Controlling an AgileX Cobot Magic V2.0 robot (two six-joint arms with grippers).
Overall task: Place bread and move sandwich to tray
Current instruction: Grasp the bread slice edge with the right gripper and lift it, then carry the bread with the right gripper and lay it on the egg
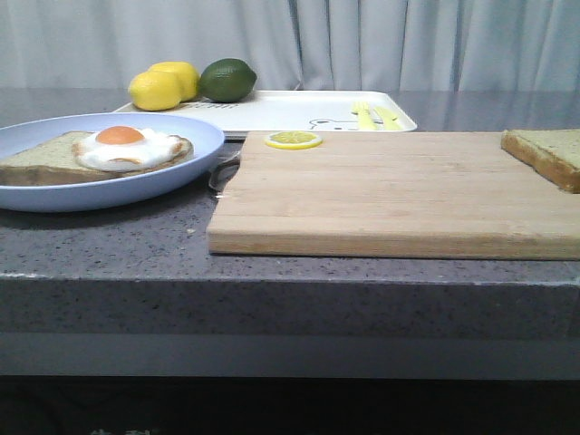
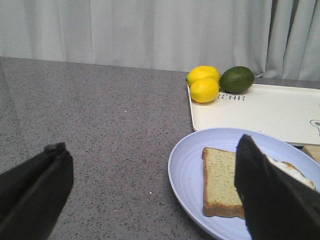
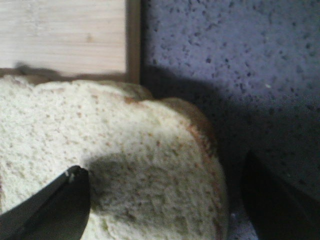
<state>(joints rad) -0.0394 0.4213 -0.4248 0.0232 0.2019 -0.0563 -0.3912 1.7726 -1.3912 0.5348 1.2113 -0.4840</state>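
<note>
The thick wooden cutting board [image 1: 399,192] serves as the landmark on the speckled grey stone bench [image 1: 109,245]. At the board's far right corner lies the bread [image 1: 546,154] — a thick slice of pale tan, speckled toast with a brown crust, partly cut off by the edge of the front view. In the right wrist view the same slice fills most of the picture, resting on the board's corner and reaching past its edge over the bench. The right hand [image 3: 165,205] hovers close above it, its black fingers [image 3: 52,207] spread wide, one over the crumb and the other beyond the crust; whether they touch the bread cannot be told.

Left of the board, just beside its edge, sits the round pale-blue plate [image 1: 54,195] carrying the sandwich [image 1: 100,152], at present one toast slice topped with a white-and-orange fried egg. The left hand [image 2: 150,195] hangs near this plate with its fingers [image 2: 35,192] wide apart and nothing between them; one finger overlaps the plate in the left wrist view.

Behind the board stands the white shallow rectangular tray [image 1: 290,111] with a small bear drawing and yellow marks. Two yellow lemons [image 1: 163,86] and a dark green lime [image 1: 227,80] are grouped at the tray's far left corner. A thin yellow lemon slice [image 1: 293,140] lies on the board's back edge — close to the tray.
</note>
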